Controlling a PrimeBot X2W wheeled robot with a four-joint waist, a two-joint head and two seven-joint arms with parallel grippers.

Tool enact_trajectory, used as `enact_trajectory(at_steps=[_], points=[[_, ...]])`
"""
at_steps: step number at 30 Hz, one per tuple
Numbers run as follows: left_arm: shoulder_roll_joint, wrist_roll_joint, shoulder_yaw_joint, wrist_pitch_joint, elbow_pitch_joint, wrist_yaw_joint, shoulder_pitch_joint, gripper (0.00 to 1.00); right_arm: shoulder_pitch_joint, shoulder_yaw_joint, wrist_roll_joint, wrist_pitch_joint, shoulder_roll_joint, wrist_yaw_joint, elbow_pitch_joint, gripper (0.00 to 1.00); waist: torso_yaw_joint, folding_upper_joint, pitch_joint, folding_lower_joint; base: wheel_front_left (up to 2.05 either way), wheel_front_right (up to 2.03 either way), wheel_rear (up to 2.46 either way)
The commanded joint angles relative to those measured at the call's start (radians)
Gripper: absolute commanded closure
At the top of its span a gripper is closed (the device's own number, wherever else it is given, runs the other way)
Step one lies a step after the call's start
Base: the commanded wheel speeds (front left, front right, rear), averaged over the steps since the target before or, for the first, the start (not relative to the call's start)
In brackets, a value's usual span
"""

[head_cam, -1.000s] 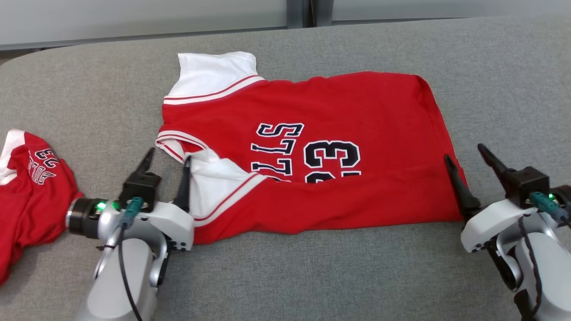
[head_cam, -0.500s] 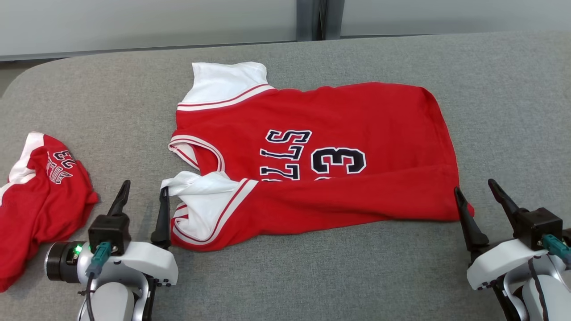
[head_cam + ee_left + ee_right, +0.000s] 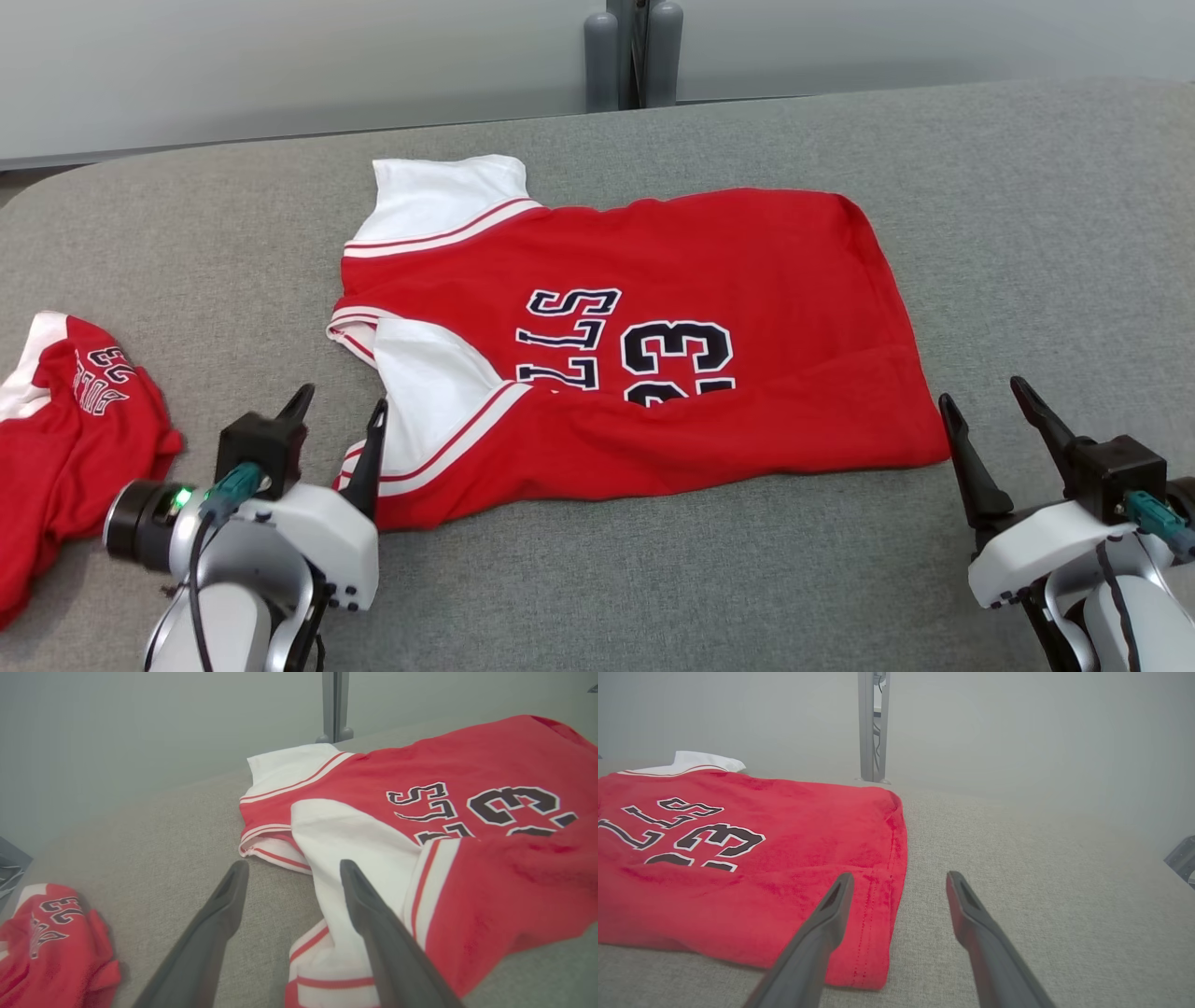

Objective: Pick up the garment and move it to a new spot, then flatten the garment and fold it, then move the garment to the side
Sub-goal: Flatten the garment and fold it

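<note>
Recorded a second red jersey (image 3: pixel 75 448) crumpled at eight o'clock on the grey padded surface (image 3: pixel 1027 233), well apart from the task piece. Found the left gripper (image 3: pixel 341 399) at seven o'clock, released, jaws spread wide and holding nothing. Noted its outer finger over bare surface and its inner finger just beside the near white sleeve (image 3: pixel 420 392); in the left wrist view saw that same finger overlapping the sleeve's edge. Could not determine contact there. Located the garment (image 3: pixel 653 271), a red jersey, lying flat across the middle of the surface, collar end toward nine o'clock and hem toward three o'clock. Observed the near long edge folded over toward twelve o'clock, covering the lower part of the dark lettering and of the number 23. Noted the far white sleeve (image 3: pixel 439 191) spread flat at eleven o'clock. Saw a grey post (image 3: pixel 630 56) beyond the far edge at twelve o'clock. Found the right gripper (image 3: pixel 982 392) at four o'clock, likewise released, jaws wide and empty. Placed its inner finger just beside the hem's near corner and its outer finger over bare surface. Could not confirm any touch between finger and cloth.
</note>
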Motion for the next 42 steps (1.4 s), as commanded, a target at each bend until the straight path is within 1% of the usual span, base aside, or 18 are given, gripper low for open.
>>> enact_trajectory(at_steps=[1,5,7,10,14,16,19,23,25,27,28,29,30,31,32,40,41,42], points=[[0.009,-0.019,0.015,0.019,-0.043,0.01,0.046,0.0,0.016,-0.008,0.004,-0.005,0.002,0.0,-0.005,0.0,-0.006,0.0,-0.004,0.0,0.0,0.0,0.0],[-0.008,-0.063,0.041,0.042,-0.158,0.035,0.136,0.0,0.037,-0.015,0.003,-0.005,0.014,0.0,-0.005,0.0,-0.009,0.0,-0.008,0.0,0.0,0.0,0.0],[-0.018,-0.101,0.052,0.047,-0.206,0.028,0.183,0.0,0.041,-0.017,0.008,-0.005,0.011,0.0,-0.004,0.0,-0.008,0.0,-0.009,0.0,0.0,0.0,0.0],[-0.022,-0.148,0.067,0.06,-0.233,0.015,0.227,0.0,0.052,-0.023,0.01,-0.005,0.011,0.0,-0.004,0.0,-0.003,0.0,-0.009,0.0,0.0,0.0,0.0],[-0.014,-0.156,0.063,0.069,-0.225,0.008,0.237,0.0,0.053,-0.018,0.014,-0.005,0.014,0.0,0.001,0.0,-0.003,0.0,-0.007,0.0,0.0,0.0,0.0],[-0.006,-0.143,0.058,0.065,-0.208,0.01,0.226,0.0,0.047,-0.014,0.016,-0.005,0.015,0.0,0.003,0.0,-0.004,0.0,-0.006,0.0,0.0,0.0,0.0],[-0.013,-0.149,0.052,0.071,-0.171,0.01,0.203,0.0,0.035,-0.007,0.02,-0.005,0.014,0.0,0.002,0.0,-0.009,0.0,0.001,0.0,0.0,0.0,0.0],[-0.007,-0.134,0.047,0.075,-0.111,0.022,0.185,0.0,0.02,0.01,0.022,-0.005,0.01,0.0,-0.007,0.0,-0.02,0.0,0.014,0.0,0.0,0.0,0.0],[-0.023,-0.147,0.042,0.08,-0.09,0.026,0.178,0.0,0.019,0.012,0.027,-0.005,0.007,0.0,-0.01,0.0,-0.023,0.0,0.02,0.0,0.0,0.0,0.0],[-0.019,-0.143,0.041,0.09,-0.064,0.031,0.17,0.02,0.021,0.017,0.031,-0.005,0.004,0.0,-0.002,0.0,-0.024,0.0,0.026,0.0,0.0,0.0,0.0],[-0.02,-0.145,0.042,0.088,-0.053,0.032,0.165,0.11,0.018,0.023,0.032,-0.005,0.007,0.0,0.003,0.0,-0.024,0.0,0.028,0.0,0.0,0.0,0.0],[-0.02,-0.143,0.04,0.084,-0.044,0.033,0.161,0.37,0.014,0.029,0.035,-0.005,0.01,0.0,0.008,0.0,-0.025,0.0,0.03,0.0,0.0,0.0,0.0],[-0.022,-0.141,0.038,0.082,-0.037,0.034,0.158,0.68,0.008,0.032,0.041,-0.005,0.011,0.0,0.015,0.0,-0.024,0.0,0.031,0.0,0.0,0.0,0.0],[-0.028,-0.147,0.038,0.077,-0.035,0.035,0.156,0.88,0.003,0.038,0.05,-0.005,0.012,0.0,0.024,0.0,-0.023,0.0,0.032,0.0,0.0,0.0,0.0],[-0.029,-0.154,0.038,0.07,-0.027,0.03,0.15,1.0,-0.006,0.047,0.071,-0.005,0.019,0.0,0.044,0.0,-0.017,0.0,0.033,0.0,0.0,0.0,0.0],[-0.039,-0.18,0.031,0.05,-0.011,0.013,0.156,1.0,-0.053,0.098,0.144,-0.005,0.024,0.0,0.187,0.0,0.008,0.0,0.023,0.0,0.0,0.0,0.0],[-0.041,-0.182,0.031,0.048,-0.012,0.012,0.158,1.0,-0.058,0.105,0.154,-0.005,0.025,0.0,0.201,0.02,0.01,0.0,0.023,0.0,0.0,0.0,0.0],[-0.042,-0.185,0.029,0.045,-0.012,0.009,0.16,1.0,-0.063,0.112,0.166,-0.005,0.029,0.0,0.215,0.49,0.012,0.0,0.023,0.0,0.0,0.0,0.0]])
